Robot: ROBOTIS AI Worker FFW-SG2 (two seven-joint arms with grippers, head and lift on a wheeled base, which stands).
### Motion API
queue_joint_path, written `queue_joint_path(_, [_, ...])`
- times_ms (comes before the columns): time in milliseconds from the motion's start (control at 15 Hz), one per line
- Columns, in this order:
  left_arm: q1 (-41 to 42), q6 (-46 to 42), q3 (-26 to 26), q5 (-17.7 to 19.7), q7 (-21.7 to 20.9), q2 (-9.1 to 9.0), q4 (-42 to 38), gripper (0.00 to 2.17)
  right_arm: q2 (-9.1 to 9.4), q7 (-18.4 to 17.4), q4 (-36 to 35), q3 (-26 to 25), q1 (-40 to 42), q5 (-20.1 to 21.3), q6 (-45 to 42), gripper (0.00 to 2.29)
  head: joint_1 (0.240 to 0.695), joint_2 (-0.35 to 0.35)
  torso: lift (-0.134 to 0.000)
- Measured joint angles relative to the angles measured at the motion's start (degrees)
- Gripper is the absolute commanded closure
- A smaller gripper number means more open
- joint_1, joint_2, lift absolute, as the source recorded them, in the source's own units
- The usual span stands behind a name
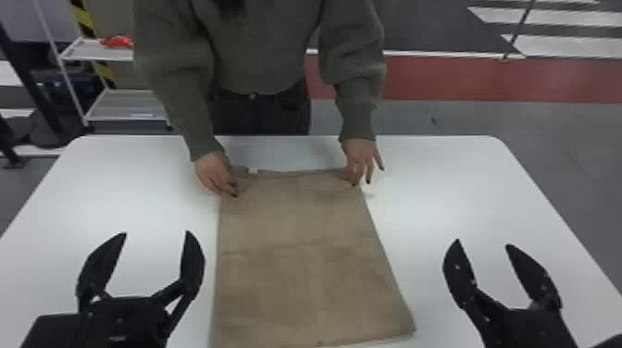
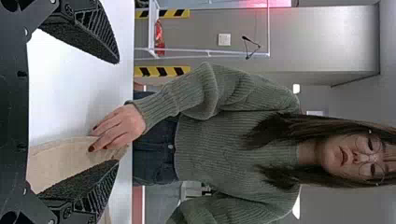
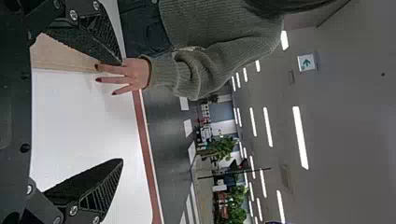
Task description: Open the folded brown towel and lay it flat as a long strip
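Head view: brown towel [image 1: 301, 277] lies flat on the white table [image 1: 467, 185], between the grippers, with creases across its surface. A person's hands [image 1: 215, 173] rest at the two corners of its far end. Left gripper [image 1: 156, 233] is spread, beside one long edge of the towel; right gripper [image 1: 482, 243] is likewise spread, off the other. Left wrist view: left gripper's [image 2: 116, 112] fingers stand wide apart, one hand near the towel's corner. Right wrist view: right gripper's [image 3: 121, 112] fingers stand wide apart, nothing between the tips

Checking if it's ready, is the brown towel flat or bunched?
Flat: the towel lies spread on the table with faint creases; whether it's doubled, I cannot tell.
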Motion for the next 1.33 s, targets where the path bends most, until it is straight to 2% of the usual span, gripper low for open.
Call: queue_joint_path(1333, [1.0,-0.5,-0.3,-0.6,0.1,0.04,-0.4,0.13,0.0,0.0,-0.5,-0.7,1.3,0.0,-2.7,0.16,0.695,-0.071,-0.123])
